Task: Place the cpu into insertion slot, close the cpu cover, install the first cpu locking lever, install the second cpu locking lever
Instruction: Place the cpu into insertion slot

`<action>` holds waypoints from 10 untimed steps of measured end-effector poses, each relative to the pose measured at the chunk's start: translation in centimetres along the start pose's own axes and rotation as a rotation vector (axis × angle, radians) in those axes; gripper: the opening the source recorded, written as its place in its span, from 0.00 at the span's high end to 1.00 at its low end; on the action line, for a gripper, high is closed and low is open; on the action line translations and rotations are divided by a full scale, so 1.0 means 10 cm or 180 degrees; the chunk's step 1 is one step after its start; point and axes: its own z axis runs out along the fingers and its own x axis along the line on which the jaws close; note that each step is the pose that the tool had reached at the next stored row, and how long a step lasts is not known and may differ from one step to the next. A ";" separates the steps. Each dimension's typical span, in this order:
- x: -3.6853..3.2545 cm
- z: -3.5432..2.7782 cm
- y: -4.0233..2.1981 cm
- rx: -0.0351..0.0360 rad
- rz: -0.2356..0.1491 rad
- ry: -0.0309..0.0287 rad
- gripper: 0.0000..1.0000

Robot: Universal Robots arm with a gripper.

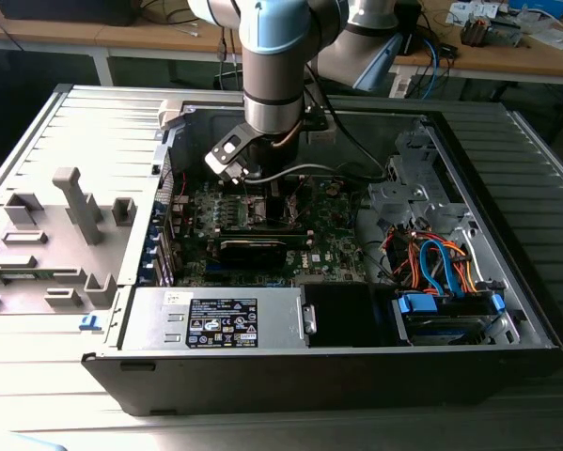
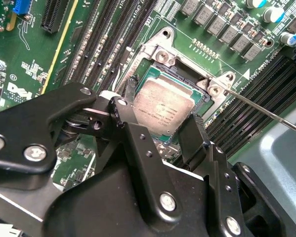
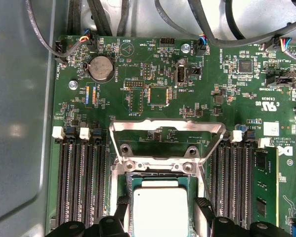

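Observation:
The cpu, a pale silver square chip, lies level in the insertion slot on the green motherboard. My gripper is open over the cpu. One black finger is near one edge and the other finger is near the opposite edge. The cpu cover, a thin silvery frame, is swung open away from the socket on its hinge. A thin locking lever rod sticks out beside the socket. In the exterior view the arm reaches down into the open computer case and hides the socket.
Black memory slots flank the socket, with one memory stick fitted. Black cables run along the board's edge. The case holds a power supply and coloured cables. A grey fixture stands at the exterior view's left.

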 end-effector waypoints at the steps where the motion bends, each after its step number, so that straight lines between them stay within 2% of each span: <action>1: 0.000 0.000 0.000 0.0000 0.0000 -0.0001 0.38; 6: 0.000 0.001 0.001 0.0000 0.0000 -0.0001 0.38; 7: 0.000 0.000 0.001 0.0000 0.0000 -0.0001 0.40; 8: 0.000 0.000 0.001 0.0000 0.0000 -0.0001 0.46; 10: 0.000 0.000 0.001 0.0000 0.0000 -0.0001 0.47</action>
